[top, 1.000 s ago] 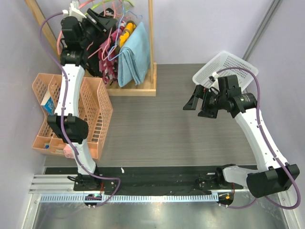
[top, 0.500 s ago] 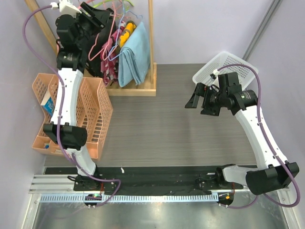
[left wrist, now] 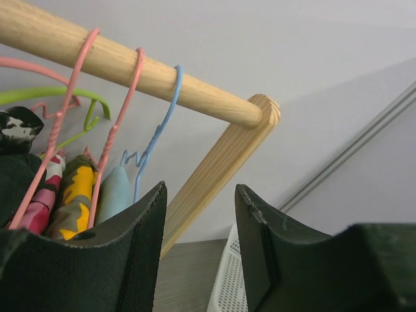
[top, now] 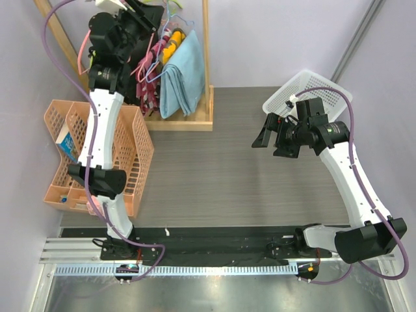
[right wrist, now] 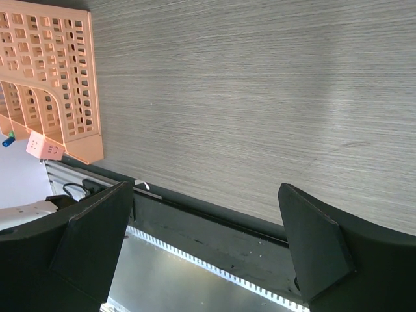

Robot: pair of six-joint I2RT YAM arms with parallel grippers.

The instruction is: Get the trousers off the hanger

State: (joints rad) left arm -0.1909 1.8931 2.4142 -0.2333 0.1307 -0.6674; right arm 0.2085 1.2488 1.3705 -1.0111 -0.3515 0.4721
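Note:
The sky-blue trousers (top: 182, 73) hang folded on the thin light-blue hanger (top: 170, 27) at the right end of the wooden rod (left wrist: 130, 70). In the left wrist view the hanger's hook (left wrist: 170, 104) curls over the rod and the top of the trousers (left wrist: 115, 192) shows below it. My left gripper (top: 147, 13) is raised to rod height, just left of the hanger. It is open and empty (left wrist: 198, 218), with the hook above and left of its gap. My right gripper (top: 272, 142) is open and empty over the table (right wrist: 207, 240).
Pink hangers (left wrist: 104, 149), a lime-green hanger (left wrist: 58, 95), a yellow patterned garment (top: 172, 45) and a black garment (top: 127, 78) share the rod. The rack's wooden post (top: 207, 58) stands right of the trousers. An orange basket (top: 127, 156) is at left, a white basket (top: 312, 91) at right.
My left arm has lifted and swung its gripper up, closer to the rod and the hanger hooks. The right arm has barely moved.

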